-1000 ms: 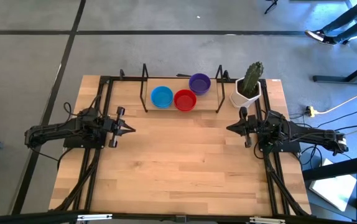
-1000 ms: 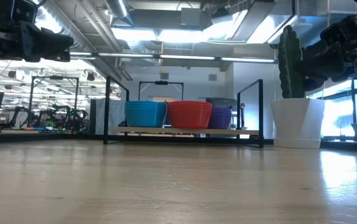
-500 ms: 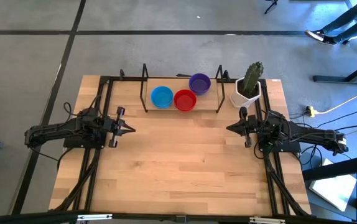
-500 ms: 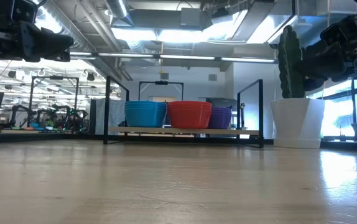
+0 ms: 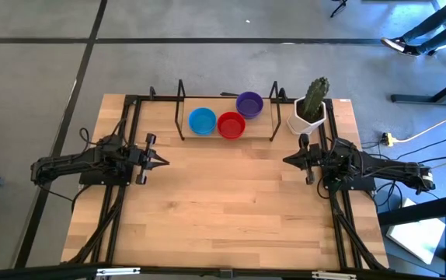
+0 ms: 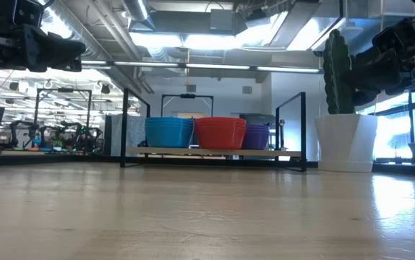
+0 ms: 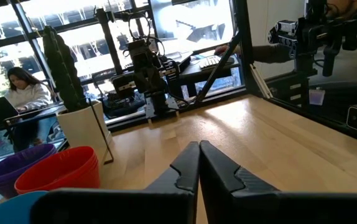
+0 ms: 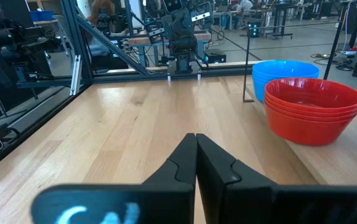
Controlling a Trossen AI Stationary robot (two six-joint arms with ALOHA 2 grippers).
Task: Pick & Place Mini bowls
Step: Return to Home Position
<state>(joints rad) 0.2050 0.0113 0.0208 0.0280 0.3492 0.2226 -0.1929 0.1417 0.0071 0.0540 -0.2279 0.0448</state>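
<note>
The mini bowls stand in three stacks at the table's far edge, between two black posts: blue, red and purple. They rest on a low wooden board, as the low view shows. My left gripper hovers shut at the table's left, pointing level toward the middle. My right gripper hovers shut at the right, facing it. Both are well short of the bowls. The red stack and blue stack show in the right wrist view.
A white pot with a cactus stands at the far right corner, just beyond my right gripper. Black frame rails run along both table sides. The bare wooden tabletop lies between the arms. A seated person shows in the room beyond.
</note>
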